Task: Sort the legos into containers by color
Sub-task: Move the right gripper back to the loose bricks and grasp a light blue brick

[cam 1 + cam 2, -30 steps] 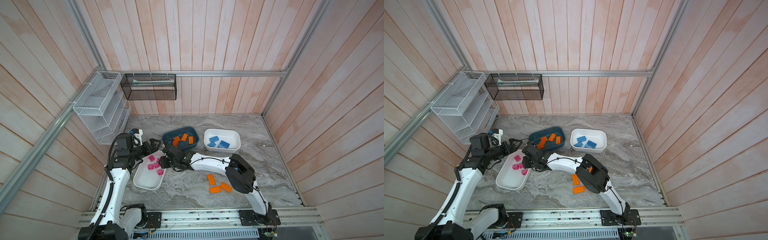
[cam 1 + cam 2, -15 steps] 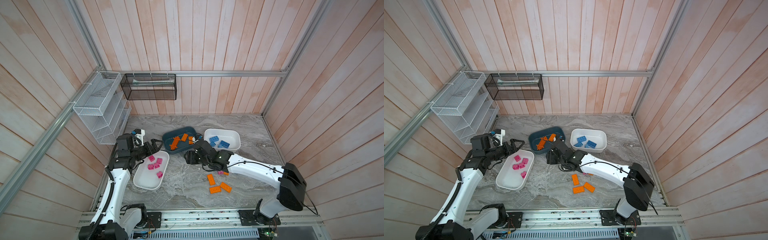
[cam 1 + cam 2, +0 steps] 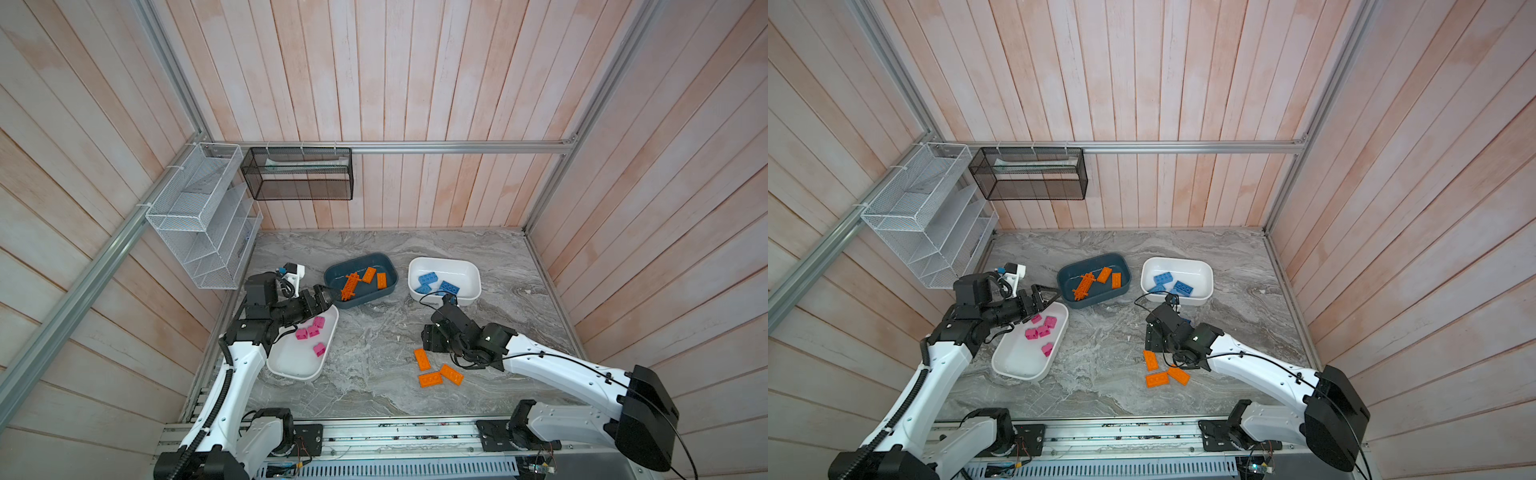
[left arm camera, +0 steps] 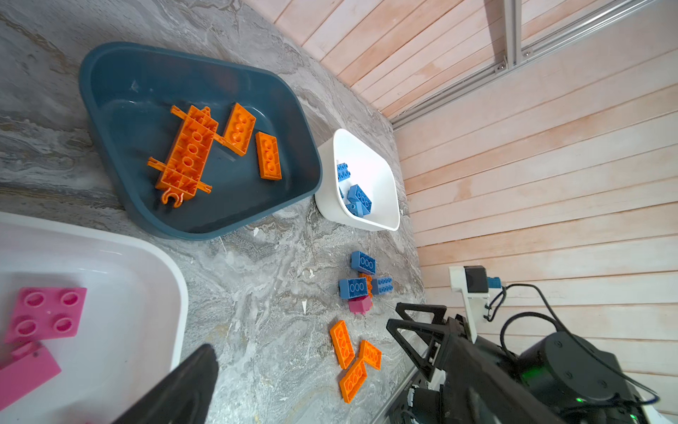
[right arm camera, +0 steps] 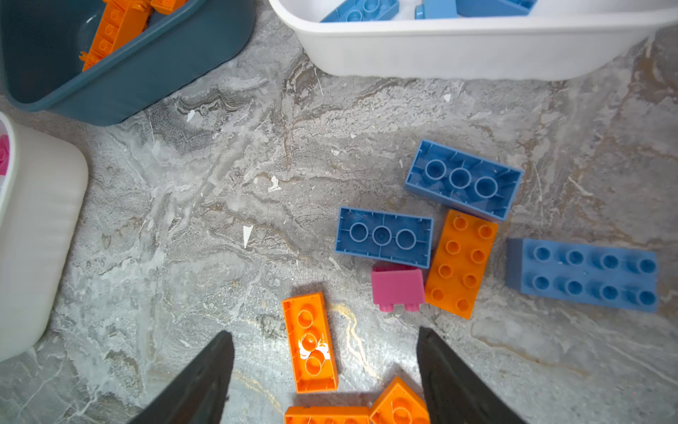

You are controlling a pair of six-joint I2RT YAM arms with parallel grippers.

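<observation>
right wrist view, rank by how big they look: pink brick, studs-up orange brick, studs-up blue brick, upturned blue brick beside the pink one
1. studs-up blue brick
2. studs-up orange brick and upturned blue brick, too alike to rank
3. pink brick

Spiky piece (image 3: 350, 286) in middle tub (image 3: 353, 262); loose bricks (image 3: 430, 379) on table (image 3: 374, 345), before right tub (image 3: 461, 271).

Three tubs (image 3: 461, 270); seven orange legos (image 3: 422, 359), about six pink (image 3: 319, 349), six blue (image 3: 449, 287).
</observation>
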